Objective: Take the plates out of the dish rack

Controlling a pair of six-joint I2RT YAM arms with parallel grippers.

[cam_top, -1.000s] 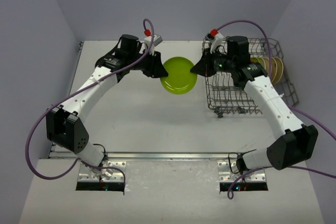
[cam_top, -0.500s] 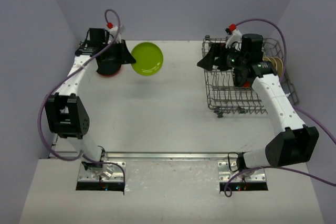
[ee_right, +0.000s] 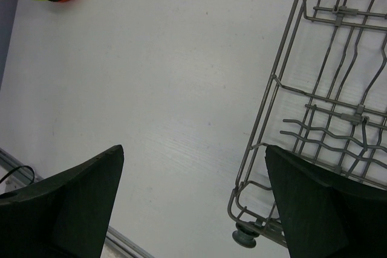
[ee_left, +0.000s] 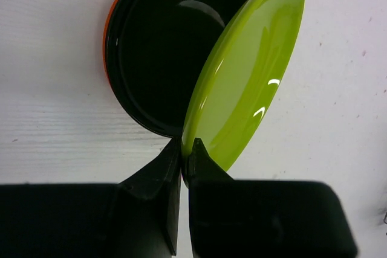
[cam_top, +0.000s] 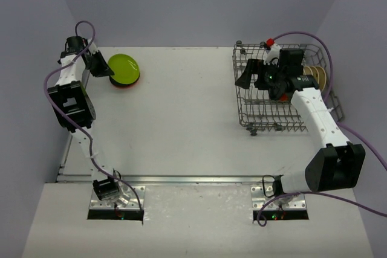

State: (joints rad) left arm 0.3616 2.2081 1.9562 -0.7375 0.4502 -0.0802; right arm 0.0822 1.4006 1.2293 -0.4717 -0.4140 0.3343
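Note:
A lime green plate [ee_left: 248, 70] hangs tilted over a black plate with an orange rim [ee_left: 107, 22] that lies flat at the table's back left. My left gripper [ee_left: 186, 149] is shut on the lime plate's near rim. In the top view the lime plate [cam_top: 123, 67] covers most of the black one [cam_top: 126, 84], and the left gripper [cam_top: 100, 67] is at its left. My right gripper [ee_right: 193, 149] stands wide open and empty above the left side of the dish rack [ee_right: 275, 78]. Beige plates [cam_top: 314, 77] stand on edge at the right end of the dish rack [cam_top: 272, 113].
The rack's corner knob [ee_right: 244, 235] sits just below my right fingers. The side wall runs close behind the left gripper. A metal rail [cam_top: 181, 179] borders the table's near edge.
The right gripper has let go of the lime plate and opened, staying over the rack. The left arm has swung far left with the plate, to above the black one.

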